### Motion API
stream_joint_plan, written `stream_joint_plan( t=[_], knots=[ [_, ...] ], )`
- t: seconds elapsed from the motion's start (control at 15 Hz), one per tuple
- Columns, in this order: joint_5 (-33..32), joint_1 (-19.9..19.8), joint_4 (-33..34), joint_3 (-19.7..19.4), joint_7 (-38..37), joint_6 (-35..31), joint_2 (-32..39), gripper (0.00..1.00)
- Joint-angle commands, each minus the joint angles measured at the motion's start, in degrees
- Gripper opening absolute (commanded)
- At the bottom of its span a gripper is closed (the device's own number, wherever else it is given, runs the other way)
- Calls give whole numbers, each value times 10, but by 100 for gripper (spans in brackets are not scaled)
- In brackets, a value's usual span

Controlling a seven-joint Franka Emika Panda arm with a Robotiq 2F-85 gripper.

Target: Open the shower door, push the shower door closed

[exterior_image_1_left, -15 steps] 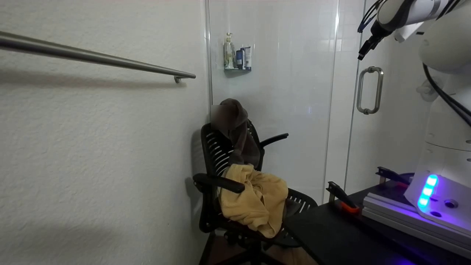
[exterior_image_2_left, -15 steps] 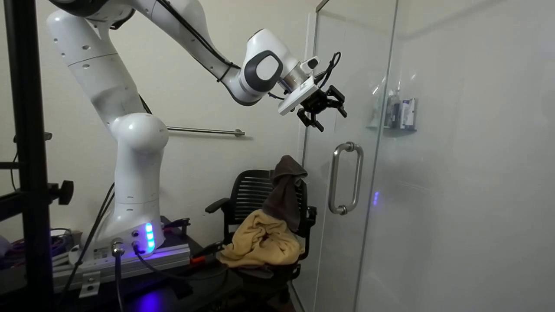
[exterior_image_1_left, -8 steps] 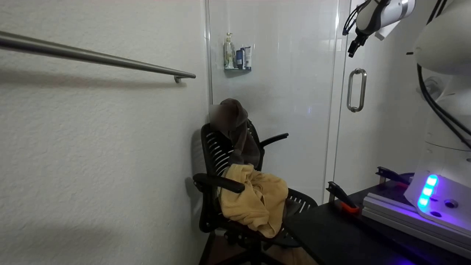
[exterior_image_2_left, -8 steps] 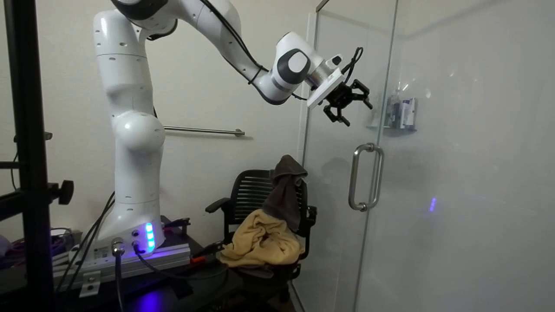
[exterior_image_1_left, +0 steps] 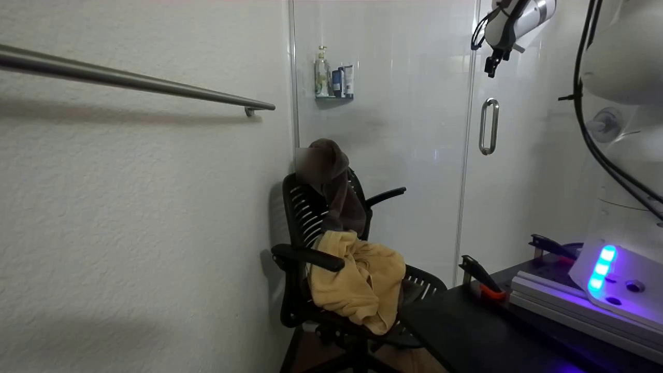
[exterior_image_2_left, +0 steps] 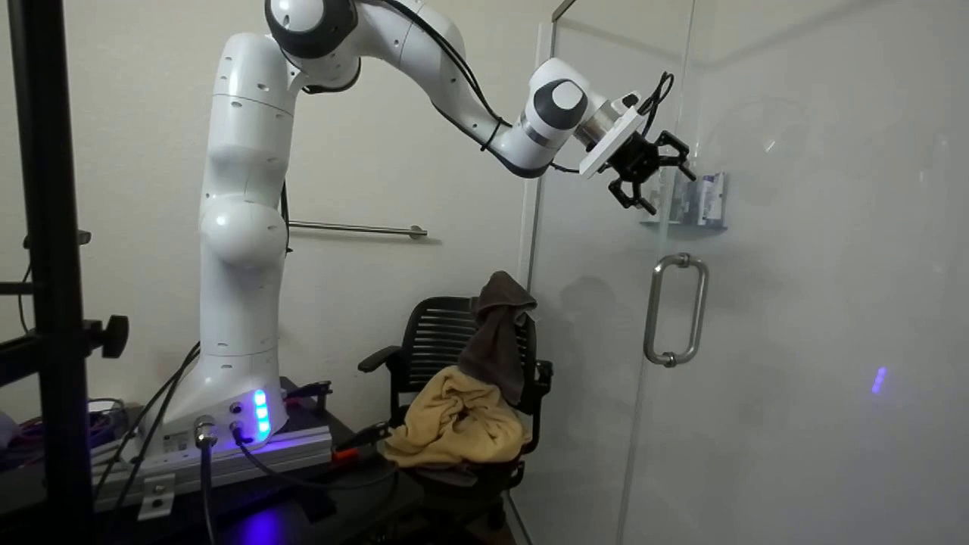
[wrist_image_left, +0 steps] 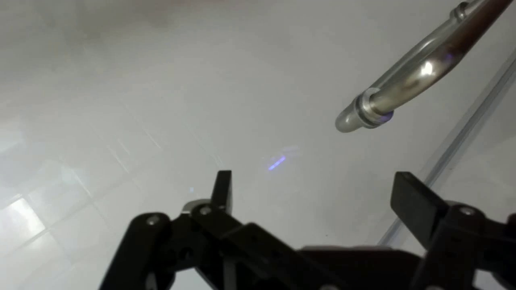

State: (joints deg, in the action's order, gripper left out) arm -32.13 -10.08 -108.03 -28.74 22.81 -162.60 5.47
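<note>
The shower door is a clear glass panel, seen in both exterior views (exterior_image_1_left: 505, 202) (exterior_image_2_left: 802, 439) and filling much of the wrist view (wrist_image_left: 242, 100). Its free edge lines up with the fixed glass panel's edge. Its silver loop handle (exterior_image_1_left: 495, 125) also shows in an exterior view (exterior_image_2_left: 701, 310) and at the upper right of the wrist view (wrist_image_left: 423, 72). My gripper (exterior_image_2_left: 672, 194) is open and empty, above the handle and in front of the glass. In the wrist view the gripper (wrist_image_left: 313, 174) has its fingers wide apart. I cannot tell whether it touches the glass.
A black chair (exterior_image_1_left: 308, 256) with a yellow towel (exterior_image_1_left: 357, 280) and a brown towel (exterior_image_2_left: 496, 333) stands by the fixed panel. A metal bar (exterior_image_1_left: 134, 80) runs along the wall. A black table (exterior_image_1_left: 466, 326) bears the arm's base. Bottles (exterior_image_1_left: 322, 75) stand on a corner shelf.
The door has swung toward the fixed glass panel until the edges line up. The arm and open gripper have moved the same way, staying above the handle.
</note>
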Motion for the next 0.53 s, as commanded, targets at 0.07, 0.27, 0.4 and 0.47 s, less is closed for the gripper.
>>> stream_joint_plan(
  t=[0.07, 0.27, 0.4, 0.47],
  knots=[
    [1, -15, -61, 79, 74, 122, -61, 100],
    [-22, -8, -113, 112, 103, 205, -109, 100],
    [-49, -6, -150, 133, 118, 261, -148, 100],
    [-64, -5, -171, 142, 127, 285, -169, 100]
  ],
)
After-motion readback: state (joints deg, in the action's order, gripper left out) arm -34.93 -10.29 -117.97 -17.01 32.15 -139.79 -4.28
